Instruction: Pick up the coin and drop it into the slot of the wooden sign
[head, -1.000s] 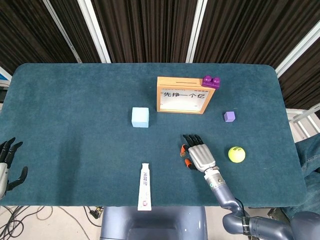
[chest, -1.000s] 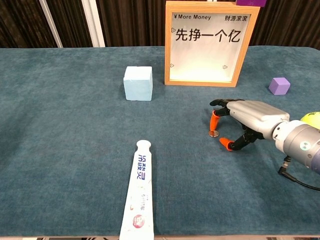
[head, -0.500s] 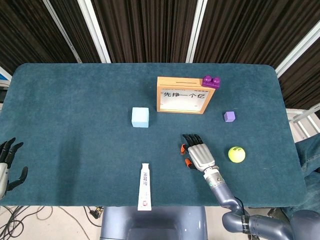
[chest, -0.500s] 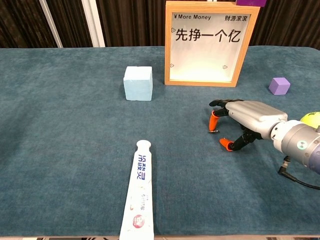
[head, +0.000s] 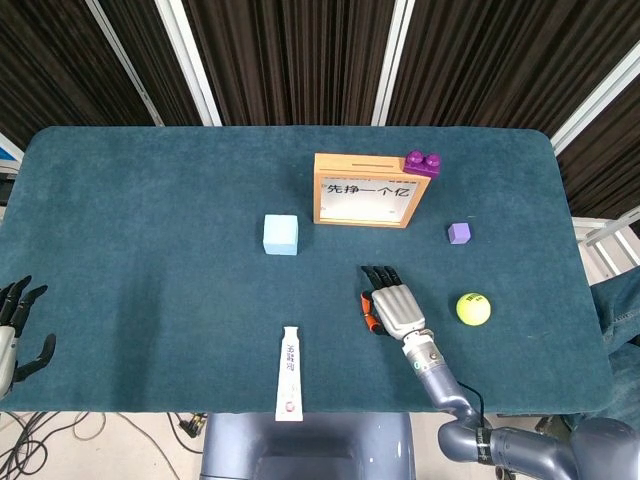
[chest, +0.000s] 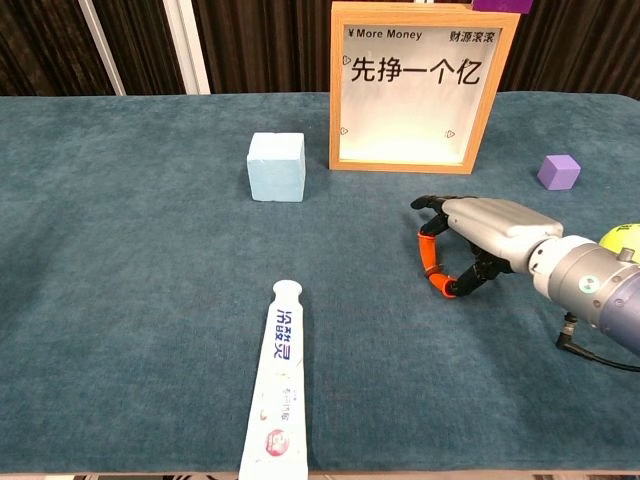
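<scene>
The wooden sign (head: 365, 190) stands upright at the table's far middle, with its slot along the top edge; the chest view shows its face (chest: 410, 90). My right hand (head: 393, 308) rests low on the cloth in front of it. In the chest view this right hand (chest: 480, 235) has its orange-tipped thumb and finger (chest: 432, 262) brought together at the cloth, pinching where the coin lay. The coin itself is hidden between those tips. My left hand (head: 18, 335) hangs off the table's near left corner, fingers apart and holding nothing.
A purple brick (head: 422, 162) sits on the sign's top right corner. A light blue cube (head: 281, 234) stands left of the sign, a small purple cube (head: 459, 233) to its right. A tennis ball (head: 473, 308) lies beside my right hand. A toothpaste tube (head: 289, 372) lies near the front edge.
The right hand's thumb and finger have closed together over the coin, which showed on the cloth a second ago. The hand shifted slightly left. The left hand has not moved.
</scene>
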